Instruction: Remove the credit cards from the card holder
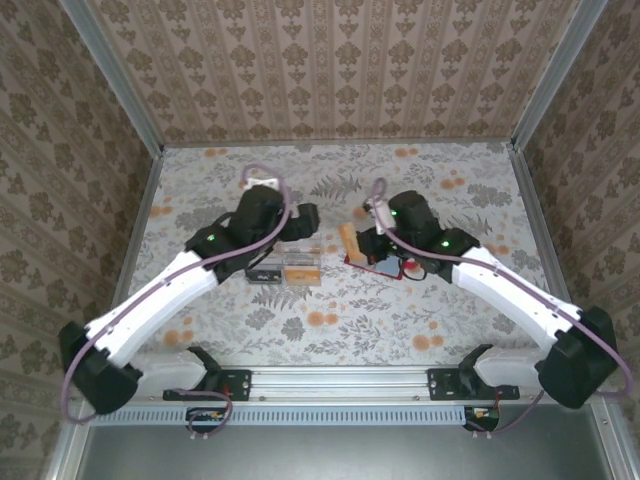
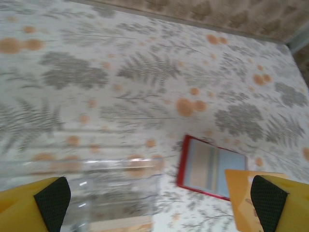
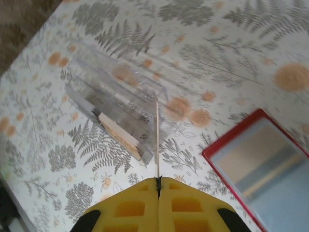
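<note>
Our right gripper (image 3: 158, 180) pinches a card (image 2: 239, 191); we should lay it flat beside the wallet (image 3: 260, 159). The left gripper (image 2: 159, 198) gapes wide.

- White links, black joints on left arm (image 1: 150, 300) and right arm (image 1: 510, 290).
- Mauve cable (image 1: 265, 168) looping along each.
- Green lamp (image 1: 212, 238) glowing near each wrist.
- Yellow fingers (image 2: 19, 210), black pads (image 2: 52, 198).

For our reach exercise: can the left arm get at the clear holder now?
Probably yes: the left gripper hangs open above the holder, with nothing between them. The right gripper, shut on a card, is off to the side.
</note>
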`<control>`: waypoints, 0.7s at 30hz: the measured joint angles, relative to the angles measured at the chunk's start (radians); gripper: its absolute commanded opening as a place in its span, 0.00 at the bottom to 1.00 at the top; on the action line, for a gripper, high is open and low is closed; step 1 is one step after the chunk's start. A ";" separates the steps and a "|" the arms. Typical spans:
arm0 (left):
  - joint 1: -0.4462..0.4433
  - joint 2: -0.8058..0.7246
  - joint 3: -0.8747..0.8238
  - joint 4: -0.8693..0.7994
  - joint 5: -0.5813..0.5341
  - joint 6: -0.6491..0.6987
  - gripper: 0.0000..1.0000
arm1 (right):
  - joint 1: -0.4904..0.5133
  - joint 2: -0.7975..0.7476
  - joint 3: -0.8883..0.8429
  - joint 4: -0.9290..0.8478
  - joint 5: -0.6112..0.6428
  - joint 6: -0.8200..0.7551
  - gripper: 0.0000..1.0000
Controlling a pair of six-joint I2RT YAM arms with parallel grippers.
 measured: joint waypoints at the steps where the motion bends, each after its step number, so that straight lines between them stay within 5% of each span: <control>1: 0.018 -0.053 -0.028 -0.019 -0.015 -0.006 1.00 | 0.031 0.030 0.027 -0.008 0.013 -0.035 0.00; 11: 0.116 -0.556 -0.234 -0.172 -0.152 -0.056 1.00 | 0.289 0.336 0.264 -0.107 0.187 -0.386 0.00; 21: 0.121 -0.708 -0.280 -0.301 -0.212 -0.091 1.00 | 0.377 0.525 0.419 -0.230 0.336 -0.647 0.00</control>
